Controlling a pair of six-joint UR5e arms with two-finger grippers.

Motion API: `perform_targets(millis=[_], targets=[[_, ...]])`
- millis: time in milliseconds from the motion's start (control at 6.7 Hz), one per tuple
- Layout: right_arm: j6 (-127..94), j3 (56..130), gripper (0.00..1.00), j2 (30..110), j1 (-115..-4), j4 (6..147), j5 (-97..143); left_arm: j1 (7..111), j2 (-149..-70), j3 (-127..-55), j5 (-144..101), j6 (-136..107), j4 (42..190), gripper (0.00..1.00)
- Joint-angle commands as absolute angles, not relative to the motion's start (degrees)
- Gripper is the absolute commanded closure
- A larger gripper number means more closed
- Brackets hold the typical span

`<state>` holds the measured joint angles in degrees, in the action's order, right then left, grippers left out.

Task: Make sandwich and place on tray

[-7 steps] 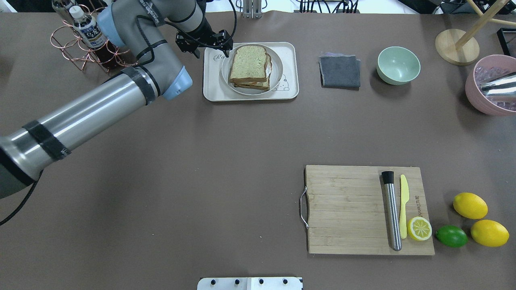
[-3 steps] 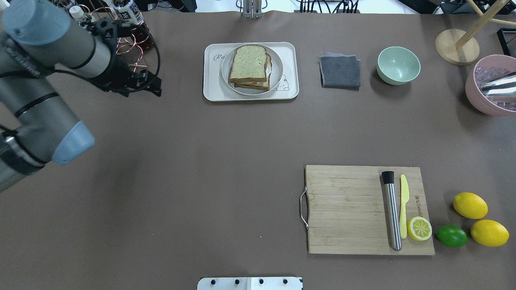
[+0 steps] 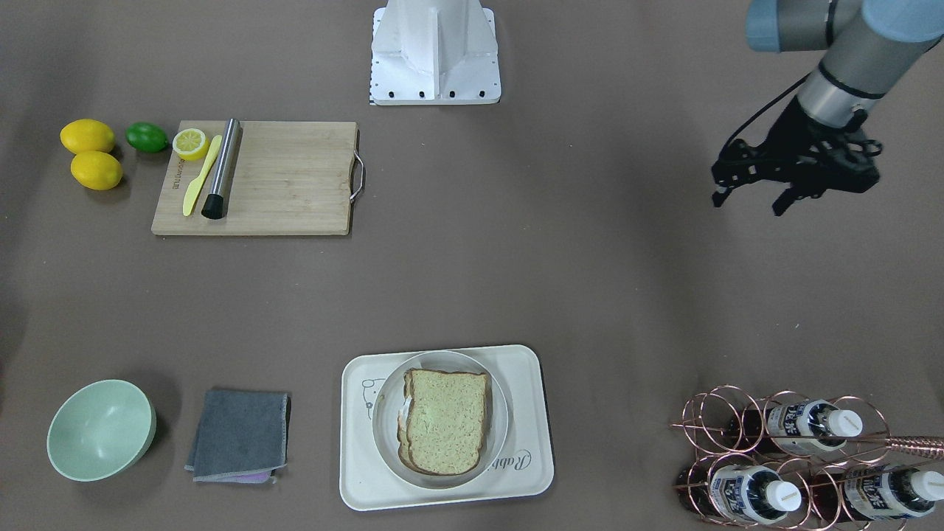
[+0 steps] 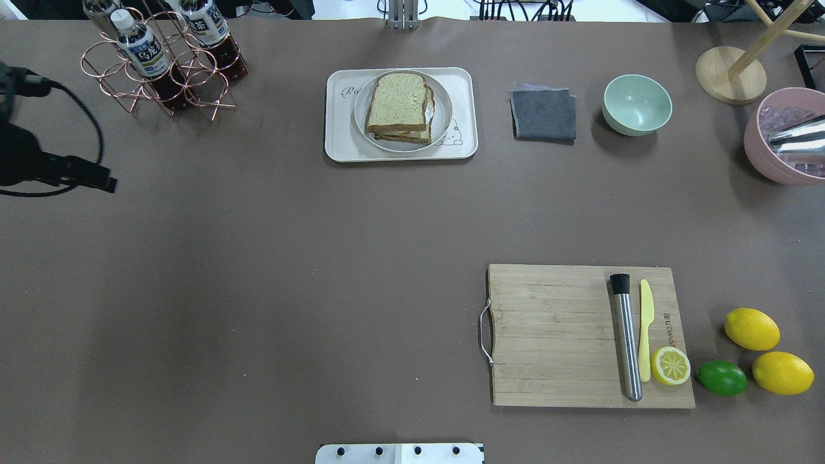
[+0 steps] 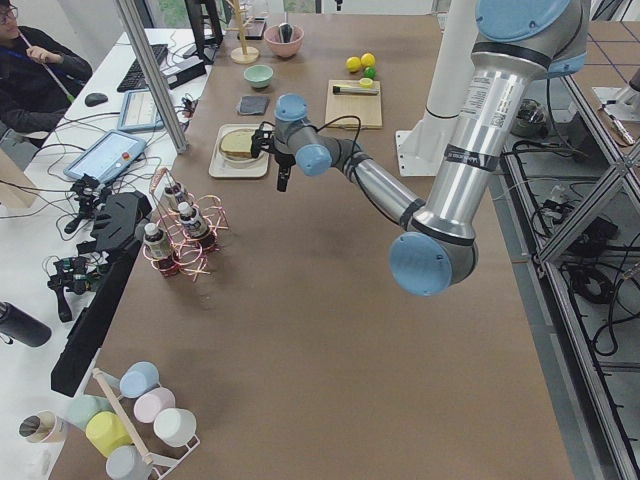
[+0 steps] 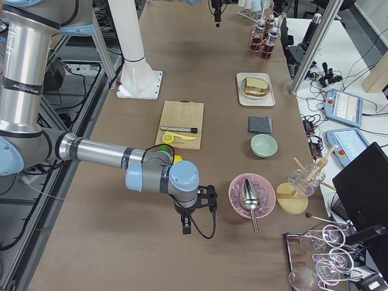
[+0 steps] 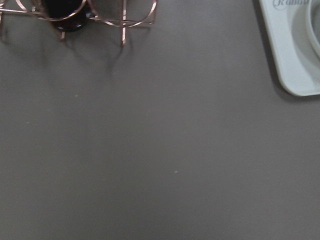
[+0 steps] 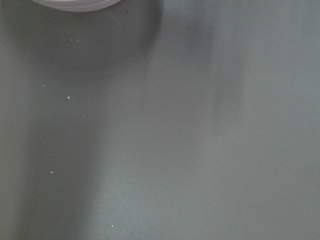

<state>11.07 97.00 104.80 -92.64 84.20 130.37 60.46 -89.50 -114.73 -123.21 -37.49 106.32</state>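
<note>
I count one sandwich (image 4: 396, 102), one tray (image 4: 338, 145), one plate (image 4: 442, 103), two whole lemons (image 4: 751, 328), one lime (image 4: 722, 377), one lemon half (image 4: 670, 365), three bottles (image 4: 138, 48), one cutting board (image 4: 554, 335).

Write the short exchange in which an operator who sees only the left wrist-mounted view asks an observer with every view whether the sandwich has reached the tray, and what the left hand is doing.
Operator: I see only a corner of the tray and the foot of a wire rack. Is the sandwich on the tray?
Observer: Yes. It lies on a round plate, and that plate stands on the tray.
Operator: Is the left hand holding anything?
Observer: No. It is open and empty, and it hovers over the table, well apart from the tray.
</note>
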Motion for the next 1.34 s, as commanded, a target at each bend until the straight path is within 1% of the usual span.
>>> perform_targets(millis=[0, 149, 299, 448, 597, 747, 896, 1195], targets=[[10.99, 97.29, 0.00, 104.68, -92.64, 84.20, 130.60, 73.67, -79.31, -112.35, -128.29, -15.06, 106.26, 0.02], [10.99, 97.38, 0.00, 104.59, -92.64, 84.20, 130.61, 82.35, -79.19, -106.32, -131.45, -2.85, 106.09, 0.02], [10.99, 97.47, 0.00, 104.59, -92.64, 84.20, 130.61, 86.18, -79.97, -103.74, -132.62, 2.58, 104.95, 0.02], [10.99, 97.21, 0.00, 104.07, -92.64, 84.20, 130.61, 87.26, -82.07, -104.41, -132.63, 4.03, 97.46, 0.02], [10.99, 96.86, 0.00, 103.89, -92.64, 84.20, 130.52, 87.54, -85.48, -103.28, -131.76, 8.83, 90.07, 0.02], [10.99, 96.94, 0.00, 103.97, -92.64, 84.20, 130.60, 87.97, -83.43, -100.66, -130.97, 15.40, 88.17, 0.02], [10.99, 96.94, 0.00, 103.97, -92.55, 84.20, 130.61, 88.85, -81.15, -99.94, -130.87, 15.73, 88.15, 0.02], [11.07, 96.86, 0.00, 103.97, -92.55, 84.20, 130.52, 89.12, -80.68, -98.26, -130.87, 15.99, 88.24, 0.02]])
